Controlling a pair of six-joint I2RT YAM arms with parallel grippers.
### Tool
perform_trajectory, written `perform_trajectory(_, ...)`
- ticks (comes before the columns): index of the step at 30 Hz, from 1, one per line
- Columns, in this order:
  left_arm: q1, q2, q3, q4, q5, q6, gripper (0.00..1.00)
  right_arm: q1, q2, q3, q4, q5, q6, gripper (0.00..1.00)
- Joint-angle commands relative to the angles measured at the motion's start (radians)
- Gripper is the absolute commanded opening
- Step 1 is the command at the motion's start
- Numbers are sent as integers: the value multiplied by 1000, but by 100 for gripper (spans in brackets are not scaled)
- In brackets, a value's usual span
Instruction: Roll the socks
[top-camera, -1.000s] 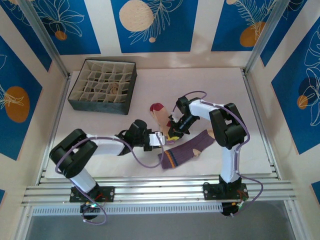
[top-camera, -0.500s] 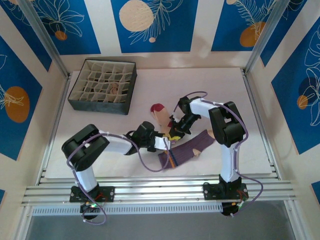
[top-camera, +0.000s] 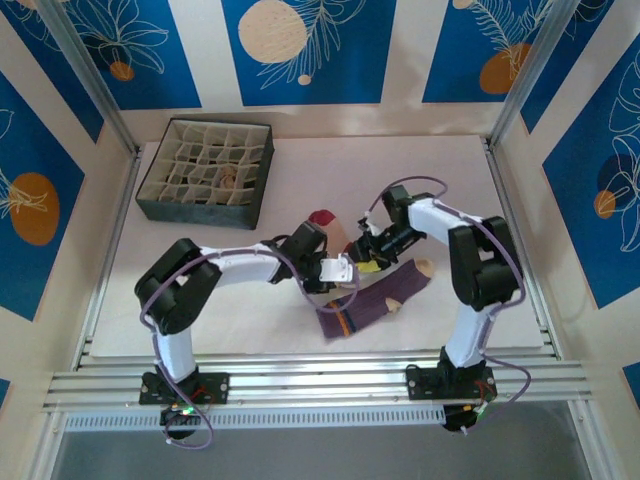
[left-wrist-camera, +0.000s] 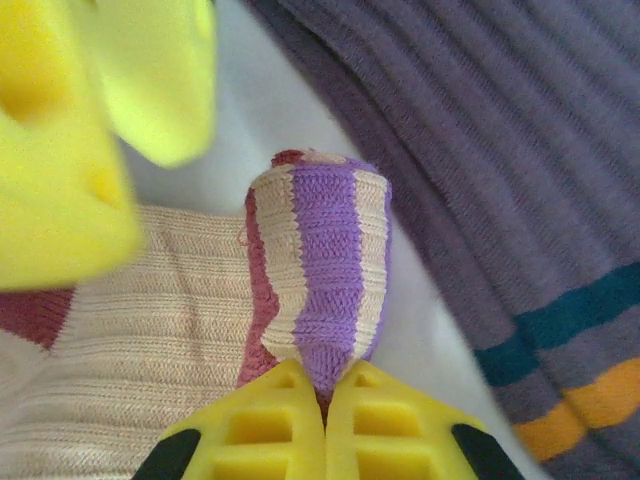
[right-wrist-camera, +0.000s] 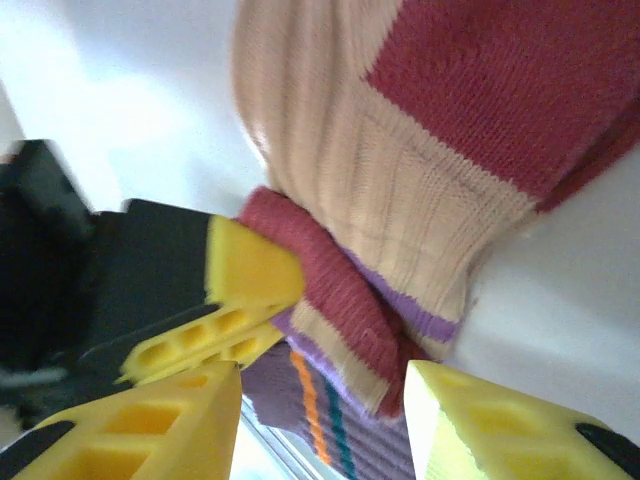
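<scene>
The left pincer (left-wrist-camera: 325, 385) is pressed together on the rolled end of the cream sock (left-wrist-camera: 318, 250), pinching it right at its tips. That end has purple, cream and red stripes, and it sticks up like a little bump. The rest of the cream sock lies flat near the middle of the white bench (top-camera: 300, 170), and its red toe points to the far side. The right pincer (right-wrist-camera: 320, 400) is spread, with both yellow fingers clear of the same rolled end. It reaches in from the other side and is very near the left pincer. The purple sock (top-camera: 375, 298) lies flat just beside them, closer to the near edge of the bench. It has a teal stripe and an orange stripe at one end and a tan toe at the other end. A dark box (top-camera: 205, 212) with many small cells stands well apart, at the far left corner of the bench. A small tan thing (top-camera: 228, 178) sits in one cell, but it is too small to tell what it is.
</scene>
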Motion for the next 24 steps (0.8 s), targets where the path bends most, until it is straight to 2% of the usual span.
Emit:
perform_trajectory(1, 32, 75, 86, -284, 160, -115, 0, 1, -57, -85, 186, -103, 71, 45)
perform_trajectory(7, 92, 168, 187, -401, 262, -232, 0, 22, -33, -167, 322, -164, 94, 47)
perform_trajectory(13, 146, 246, 273, -481, 366, -382, 0, 50, -24, -227, 367, -120, 91, 49)
perform_trajectory(16, 182, 271, 276, -451, 444, -489, 0, 70, -35, -258, 399, -100, 97, 50)
perform_trajectory(20, 199, 283, 272, -416, 460, -573, 0, 99, -47, -274, 423, -64, 102, 49)
perform_trajectory(22, 199, 297, 284, -424, 460, -588, 0, 114, -55, -271, 415, -28, 98, 47)
perform_trajectory(24, 201, 306, 291, -427, 458, -587, 0, 127, -52, -257, 392, 14, 99, 38)
